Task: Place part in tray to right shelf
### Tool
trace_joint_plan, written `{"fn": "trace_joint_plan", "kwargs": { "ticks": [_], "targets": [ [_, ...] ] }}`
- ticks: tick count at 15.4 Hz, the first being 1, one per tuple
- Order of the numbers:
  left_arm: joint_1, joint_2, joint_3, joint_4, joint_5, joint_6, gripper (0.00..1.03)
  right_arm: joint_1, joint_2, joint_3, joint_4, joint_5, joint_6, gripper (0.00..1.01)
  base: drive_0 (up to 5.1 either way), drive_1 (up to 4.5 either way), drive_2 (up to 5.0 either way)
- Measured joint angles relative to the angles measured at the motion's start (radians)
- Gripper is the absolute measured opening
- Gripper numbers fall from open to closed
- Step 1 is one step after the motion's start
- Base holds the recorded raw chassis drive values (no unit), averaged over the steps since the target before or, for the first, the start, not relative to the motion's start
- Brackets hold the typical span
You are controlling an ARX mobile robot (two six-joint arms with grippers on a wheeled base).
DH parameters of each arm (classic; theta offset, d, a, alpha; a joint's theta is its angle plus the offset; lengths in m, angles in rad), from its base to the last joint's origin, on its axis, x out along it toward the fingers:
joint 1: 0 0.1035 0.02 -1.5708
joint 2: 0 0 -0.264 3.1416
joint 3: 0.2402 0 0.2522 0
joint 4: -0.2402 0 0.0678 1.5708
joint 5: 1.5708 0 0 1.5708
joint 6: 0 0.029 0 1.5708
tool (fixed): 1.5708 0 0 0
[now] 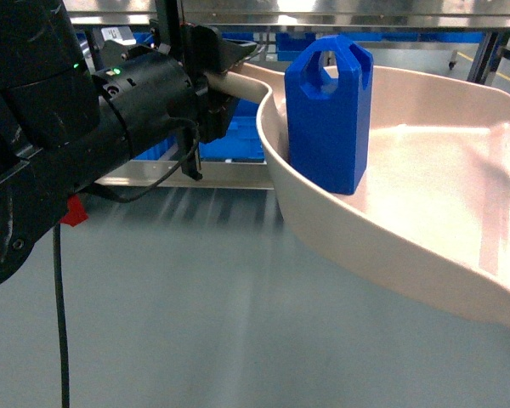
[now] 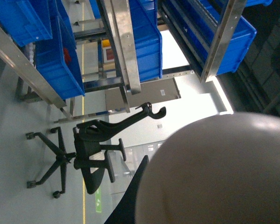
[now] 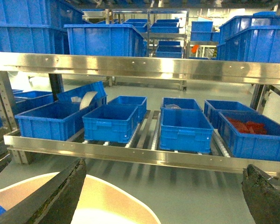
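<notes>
Beige-pink scoop tray carried toward a steel roller shelf.
On the left, the left gripper (image 1: pixel 217 81) is clamped on the handle of the pale beige-pink plastic scoop tray (image 1: pixel 459 255). The small bright-blue plastic block (image 1: pixel 327 115) stands upright inside its rim. The right gripper (image 3: pixel 165 196), spread wide, faces the stainless-steel roller shelf (image 3: pixel 130 151) ahead.

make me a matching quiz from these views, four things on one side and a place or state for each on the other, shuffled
Things:
1. bright-blue plastic block
2. pale beige scoop tray
3. black office chair
4. right tool

Places or states:
A. open, with nothing between its fingers
B. held by its handle by the left tool
C. standing upright inside the scoop
D. on the floor beyond the racks

Pairs: 1-C, 2-B, 3-D, 4-A
</notes>
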Motion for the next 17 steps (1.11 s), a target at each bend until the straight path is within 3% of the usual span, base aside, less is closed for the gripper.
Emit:
{"fn": "trace_joint_plan", "kwargs": {
  "ticks": [17],
  "targets": [
    [0.000,0.000,-0.002,-0.006,0.000,0.000,0.12,0.000,0.000,-0.001,-0.003,0.000,0.001,0.98,0.0,0.00,0.0]
  ]
}}
